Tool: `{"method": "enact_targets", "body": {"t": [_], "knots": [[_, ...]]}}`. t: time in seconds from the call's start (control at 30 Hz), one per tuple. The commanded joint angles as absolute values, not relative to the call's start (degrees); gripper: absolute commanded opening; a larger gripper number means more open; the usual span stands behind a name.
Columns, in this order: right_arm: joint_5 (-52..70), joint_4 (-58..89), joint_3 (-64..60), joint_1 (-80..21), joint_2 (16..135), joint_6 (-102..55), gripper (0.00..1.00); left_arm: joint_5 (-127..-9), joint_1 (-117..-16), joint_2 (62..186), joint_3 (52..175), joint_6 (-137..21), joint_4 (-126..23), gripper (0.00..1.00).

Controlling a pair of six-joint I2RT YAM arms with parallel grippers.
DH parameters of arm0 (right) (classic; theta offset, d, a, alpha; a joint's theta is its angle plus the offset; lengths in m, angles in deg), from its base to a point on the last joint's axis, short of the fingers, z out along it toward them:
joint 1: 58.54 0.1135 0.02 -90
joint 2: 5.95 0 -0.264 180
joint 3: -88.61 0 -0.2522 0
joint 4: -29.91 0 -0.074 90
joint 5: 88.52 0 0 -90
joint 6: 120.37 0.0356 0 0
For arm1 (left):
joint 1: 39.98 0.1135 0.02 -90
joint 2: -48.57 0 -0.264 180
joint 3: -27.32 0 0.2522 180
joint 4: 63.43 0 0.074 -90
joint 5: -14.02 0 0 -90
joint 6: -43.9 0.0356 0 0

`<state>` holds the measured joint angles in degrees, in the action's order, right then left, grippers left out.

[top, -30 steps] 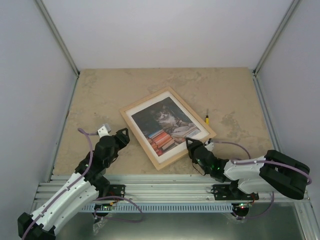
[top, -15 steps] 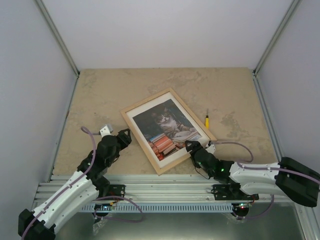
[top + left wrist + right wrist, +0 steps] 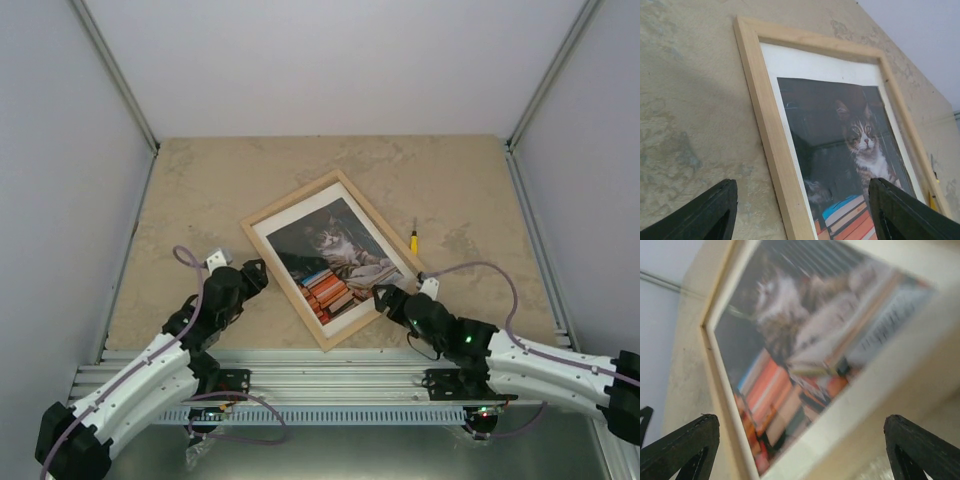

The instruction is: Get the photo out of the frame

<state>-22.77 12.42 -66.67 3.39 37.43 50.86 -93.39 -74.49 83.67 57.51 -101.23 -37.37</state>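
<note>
Light, floppy and crease-prone, the rectangular colour cat print (image 3: 335,262) lies inside the pale thin wooden frame (image 3: 285,283), perhaps under glazing, best pinched at its white edge; both arms' jaws gape empty beside the frame.

Pale matt wood frame (image 3: 764,125), paper photo (image 3: 850,150)

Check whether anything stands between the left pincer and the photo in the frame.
Nothing loose does. The open left pincer faces the side rail of the wooden frame across bare table; the cat photo lies just inside that rail.
</note>
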Motion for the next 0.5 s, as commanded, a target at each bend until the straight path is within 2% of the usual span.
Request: {"method": "enact_targets", "body": {"t": [0.0, 0.17, 0.47], "knots": [[-23.6, 4.4, -57.2, -1.2, 35.5, 27.6, 0.92, -91.6, -74.7, 86.2, 57.3, -100.4, -41.0, 0.75], [-12.3, 7.8, -51.2, -12.6, 40.0, 9.2, 0.93, -90.3, -74.7, 89.9, 57.5, -100.0, -43.3, 0.76], [1.2, 10.7, -40.2, -31.2, 58.0, -7.3, 0.95, -90.9, -74.6, 92.1, 57.5, -99.4, -43.9, 0.78]]}}
